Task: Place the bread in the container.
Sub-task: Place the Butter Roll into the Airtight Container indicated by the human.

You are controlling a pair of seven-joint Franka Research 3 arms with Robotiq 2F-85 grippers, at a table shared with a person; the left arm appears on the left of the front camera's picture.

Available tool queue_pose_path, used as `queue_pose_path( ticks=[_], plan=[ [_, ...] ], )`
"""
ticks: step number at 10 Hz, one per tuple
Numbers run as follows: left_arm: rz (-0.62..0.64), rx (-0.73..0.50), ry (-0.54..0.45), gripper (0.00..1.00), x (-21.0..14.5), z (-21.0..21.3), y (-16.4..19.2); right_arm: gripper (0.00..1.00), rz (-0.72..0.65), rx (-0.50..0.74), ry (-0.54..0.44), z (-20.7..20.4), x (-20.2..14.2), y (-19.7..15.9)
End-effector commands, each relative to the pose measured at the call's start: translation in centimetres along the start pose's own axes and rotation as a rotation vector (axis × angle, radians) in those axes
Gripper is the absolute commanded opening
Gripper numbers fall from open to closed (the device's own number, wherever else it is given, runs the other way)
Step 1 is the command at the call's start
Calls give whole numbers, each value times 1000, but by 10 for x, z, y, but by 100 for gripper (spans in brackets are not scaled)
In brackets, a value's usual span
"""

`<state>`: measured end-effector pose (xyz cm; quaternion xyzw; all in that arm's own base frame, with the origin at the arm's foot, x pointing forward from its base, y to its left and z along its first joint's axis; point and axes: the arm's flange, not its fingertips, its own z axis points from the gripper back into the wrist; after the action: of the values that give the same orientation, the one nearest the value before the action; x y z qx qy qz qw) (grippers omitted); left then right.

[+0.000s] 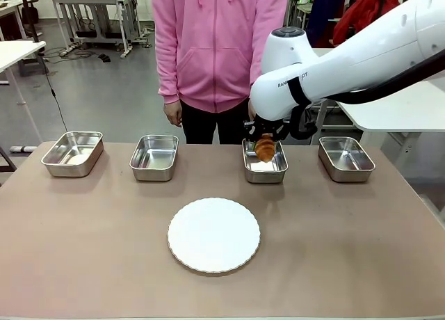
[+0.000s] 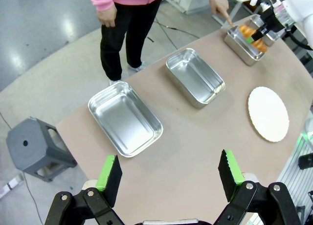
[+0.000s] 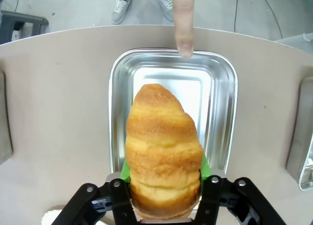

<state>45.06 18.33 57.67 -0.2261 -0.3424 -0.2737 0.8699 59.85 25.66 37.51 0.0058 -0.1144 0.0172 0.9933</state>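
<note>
My right gripper is shut on the golden-brown croissant, holding it just over the third steel tray from the left. In the right wrist view the bread hangs above that container, and a person's finger points down at its far rim. The left wrist view shows the same croissant over the tray far off at top right. My left gripper is open and high above the table's left end, with nothing between its green pads.
Three more steel trays stand in the row: far left, second and far right. A round white plate lies at the table's middle front. A person in a pink hoodie stands at the far edge.
</note>
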Motion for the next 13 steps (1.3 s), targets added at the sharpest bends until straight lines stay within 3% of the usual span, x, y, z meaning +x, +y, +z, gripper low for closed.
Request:
queue_pose_path(
  ticks=[1,10,13],
  plan=[
    [-5,2,-2,100,0,1,0,100,3,12,-15,0,-1,-8],
    [-5,2,-2,100,0,1,0,100,-40,55,-48,32,-7,-10],
    [-5,2,-2,100,0,1,0,100,-15,7,-35,14,6,-7]
  ],
)
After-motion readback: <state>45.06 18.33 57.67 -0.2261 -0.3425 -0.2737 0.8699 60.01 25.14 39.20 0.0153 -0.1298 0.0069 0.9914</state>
